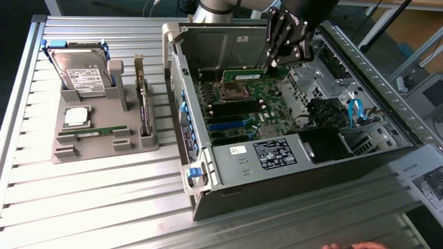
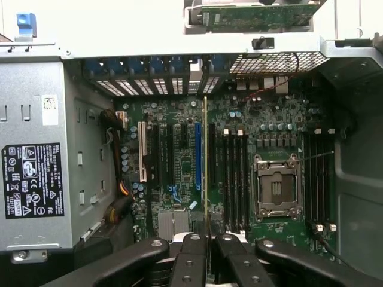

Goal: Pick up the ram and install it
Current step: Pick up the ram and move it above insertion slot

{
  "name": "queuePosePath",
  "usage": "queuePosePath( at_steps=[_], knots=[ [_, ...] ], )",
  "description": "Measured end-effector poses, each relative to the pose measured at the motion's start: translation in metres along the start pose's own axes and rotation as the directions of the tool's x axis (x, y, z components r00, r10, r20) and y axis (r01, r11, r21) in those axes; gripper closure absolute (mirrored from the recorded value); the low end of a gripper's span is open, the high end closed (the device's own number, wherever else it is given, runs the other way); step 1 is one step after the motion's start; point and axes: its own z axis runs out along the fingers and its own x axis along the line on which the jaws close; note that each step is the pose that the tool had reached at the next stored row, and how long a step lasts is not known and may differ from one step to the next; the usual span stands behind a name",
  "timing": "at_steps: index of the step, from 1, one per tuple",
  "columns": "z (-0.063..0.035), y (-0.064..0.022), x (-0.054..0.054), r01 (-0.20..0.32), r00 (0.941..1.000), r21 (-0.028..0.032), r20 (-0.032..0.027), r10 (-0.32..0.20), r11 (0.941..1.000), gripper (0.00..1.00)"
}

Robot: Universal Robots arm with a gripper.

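Now, one ram (image 1: 242, 76) in jaws, one case (image 1: 291, 189), one hard drive (image 1: 83, 72).

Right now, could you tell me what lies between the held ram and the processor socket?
In the wrist view, a row of black memory slots lies between the ram and the processor socket.
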Motion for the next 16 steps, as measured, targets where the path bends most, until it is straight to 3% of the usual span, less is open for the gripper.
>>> queuePosePath(
  at_steps=[4,12,16],
  knots=[
    [-0.0001,-0.0014,0.0,0.0,1.0,0.0,-0.0002,0.0,1.0,0.88],
    [-0.0005,-0.0135,0.0,0.002,1.0,0.0,-0.0001,-0.002,1.0,0.88],
    [-0.0005,-0.0138,0.0,0.002,1.0,-0.0001,-0.0001,-0.002,1.0,0.88]
  ],
)
